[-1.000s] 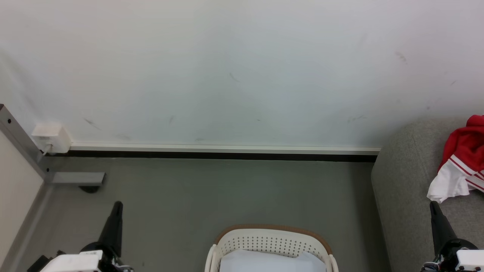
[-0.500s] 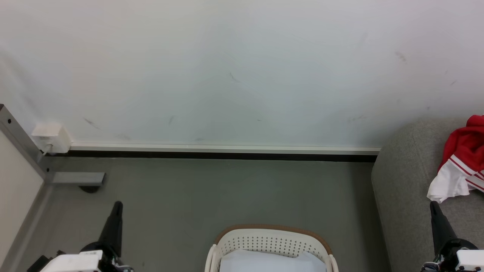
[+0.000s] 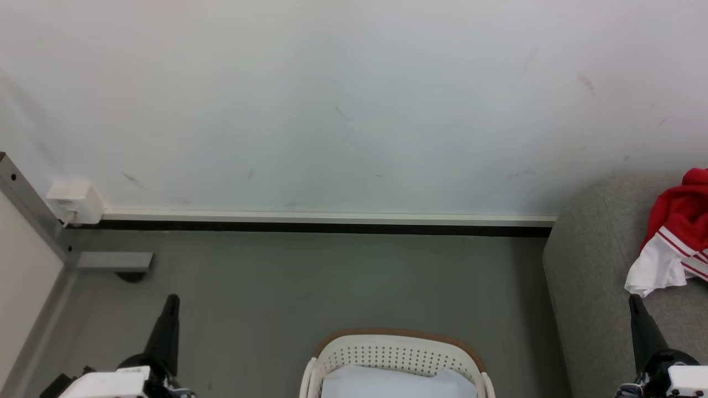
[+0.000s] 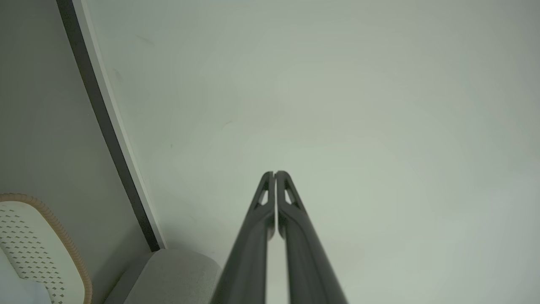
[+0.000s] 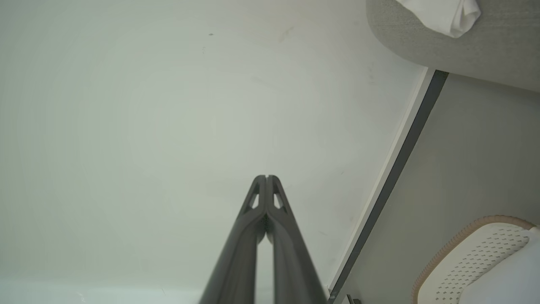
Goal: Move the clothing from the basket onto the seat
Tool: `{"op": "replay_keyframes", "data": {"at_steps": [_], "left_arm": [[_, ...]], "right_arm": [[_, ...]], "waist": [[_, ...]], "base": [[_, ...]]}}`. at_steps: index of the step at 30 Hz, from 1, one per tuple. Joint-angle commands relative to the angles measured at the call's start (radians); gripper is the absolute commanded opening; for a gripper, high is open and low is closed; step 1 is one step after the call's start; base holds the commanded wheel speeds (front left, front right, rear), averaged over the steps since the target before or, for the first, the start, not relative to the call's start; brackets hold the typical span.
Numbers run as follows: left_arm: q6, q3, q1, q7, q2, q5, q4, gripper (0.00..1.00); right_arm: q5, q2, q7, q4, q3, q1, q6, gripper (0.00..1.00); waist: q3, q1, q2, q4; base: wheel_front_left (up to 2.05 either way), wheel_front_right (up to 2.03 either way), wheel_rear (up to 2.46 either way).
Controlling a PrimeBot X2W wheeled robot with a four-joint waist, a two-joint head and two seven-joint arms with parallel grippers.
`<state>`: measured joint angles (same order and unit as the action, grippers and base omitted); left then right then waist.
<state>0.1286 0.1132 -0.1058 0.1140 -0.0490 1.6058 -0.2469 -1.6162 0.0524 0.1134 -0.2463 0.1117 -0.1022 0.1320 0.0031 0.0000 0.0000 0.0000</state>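
Observation:
The red and white clothing (image 3: 677, 237) lies on the grey seat (image 3: 592, 260) at the far right of the head view; its white edge (image 5: 443, 14) hangs over the seat (image 5: 422, 46) in the right wrist view. The cream basket (image 3: 395, 354) with its brown rim stands on the floor at bottom centre, also seen as the basket (image 4: 38, 236) and the basket (image 5: 476, 249) in the wrist views. My left gripper (image 3: 172, 299) (image 4: 274, 173) is shut and holds nothing, left of the basket. My right gripper (image 3: 633, 298) (image 5: 266, 176) is shut and empty, just below the clothing.
A plain pale white-blue cloth (image 3: 395, 384) lies inside the basket. A white wall with a dark skirting strip (image 3: 326, 226) runs behind the grey floor. A metal post with a foot (image 3: 113, 261) and a white box (image 3: 74, 200) stand at the left.

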Motion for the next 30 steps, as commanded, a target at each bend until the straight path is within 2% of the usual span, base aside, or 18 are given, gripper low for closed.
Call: {"op": "replay_keyframes", "data": {"at_steps": [1, 30], "left_arm": [[0.004, 0.002, -0.008, 0.004, -0.002, 0.013, 0.003, 0.0], [0.004, 0.002, -0.007, 0.004, -0.002, 0.013, 0.003, 0.0]], "right_arm": [[0.004, -0.001, 0.002, 0.004, 0.004, -0.012, -0.002, 0.0], [0.005, -0.001, 0.003, 0.004, 0.005, -0.012, -0.002, 0.0]], "waist": [[0.0, 0.0, 0.0, 0.0], [0.0, 0.0, 0.0, 0.0]], "base": [[0.0, 0.0, 0.0], [0.0, 0.0, 0.0]]}}
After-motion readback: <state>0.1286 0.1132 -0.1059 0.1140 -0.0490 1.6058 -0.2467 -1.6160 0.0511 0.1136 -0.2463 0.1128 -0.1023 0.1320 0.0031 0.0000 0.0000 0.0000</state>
